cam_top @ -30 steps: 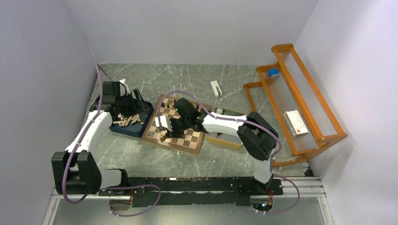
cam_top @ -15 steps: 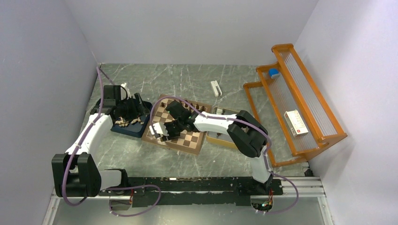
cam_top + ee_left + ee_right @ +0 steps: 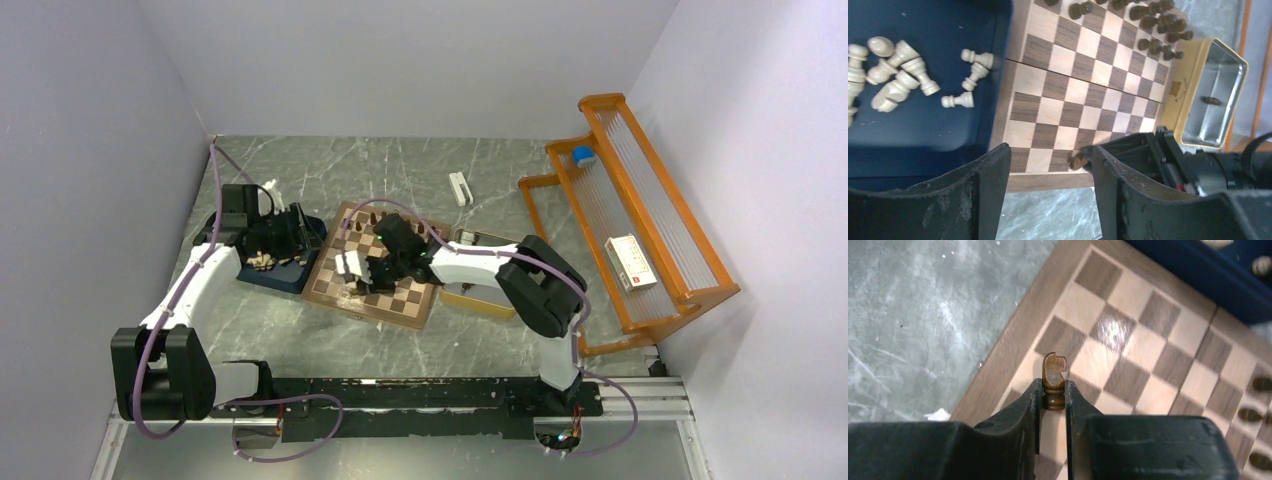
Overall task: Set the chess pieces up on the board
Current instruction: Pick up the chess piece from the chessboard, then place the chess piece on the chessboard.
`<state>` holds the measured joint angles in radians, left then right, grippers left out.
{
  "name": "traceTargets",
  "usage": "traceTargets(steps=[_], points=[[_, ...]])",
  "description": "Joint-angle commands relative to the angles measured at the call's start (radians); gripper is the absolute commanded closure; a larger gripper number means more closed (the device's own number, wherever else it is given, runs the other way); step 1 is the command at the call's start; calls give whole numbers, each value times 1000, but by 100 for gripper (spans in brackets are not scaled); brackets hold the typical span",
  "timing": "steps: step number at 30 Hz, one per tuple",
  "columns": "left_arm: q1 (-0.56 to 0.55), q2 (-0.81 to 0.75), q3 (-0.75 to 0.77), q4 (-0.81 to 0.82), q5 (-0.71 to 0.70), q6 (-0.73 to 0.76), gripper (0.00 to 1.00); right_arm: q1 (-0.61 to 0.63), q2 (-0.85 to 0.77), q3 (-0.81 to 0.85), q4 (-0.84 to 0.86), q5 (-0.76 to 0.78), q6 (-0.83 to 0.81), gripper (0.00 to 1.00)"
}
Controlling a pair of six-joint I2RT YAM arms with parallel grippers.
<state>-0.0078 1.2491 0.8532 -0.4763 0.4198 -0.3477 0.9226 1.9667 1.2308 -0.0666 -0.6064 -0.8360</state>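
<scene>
The board (image 3: pixel 1083 95) is showing a chequered pattern of light tan and dark brown squares, and a reddish-brown border is running around it. The chess pieces (image 3: pixel 1153 22) on it are looking dark brown, and the single piece (image 3: pixel 1053 372) in the black right gripper (image 3: pixel 1053 392) is shining in a warmer brown. The pale cream pieces (image 3: pixel 898 75) are lying in a navy blue tray (image 3: pixel 948 135). The tin (image 3: pixel 1187 90) is showing a yellow rim around a silver inside. The table (image 3: pixel 913 315) is showing grey-green marble with white veins, and the rack (image 3: pixel 603 102) is glowing orange.

Dark chess pieces (image 3: pixel 1078 9) at the left wrist view's top edge are cut off. Overhead, the right arm (image 3: pixel 470 262) hides the board's (image 3: pixel 400 300) centre.
</scene>
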Motion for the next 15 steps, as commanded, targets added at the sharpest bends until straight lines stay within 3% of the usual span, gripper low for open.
traceTargets(steps=[1, 6, 15], points=[[6, -2, -5, 18, 166, 41, 37, -57, -98, -131, 268, -24, 234, 88], [-18, 3, -42, 95, 339, 13, 39, -100, -143, -189, 425, -20, 382, 88], [-80, 14, -32, 122, 392, -12, 39, -108, -189, -251, 583, 28, 507, 88]])
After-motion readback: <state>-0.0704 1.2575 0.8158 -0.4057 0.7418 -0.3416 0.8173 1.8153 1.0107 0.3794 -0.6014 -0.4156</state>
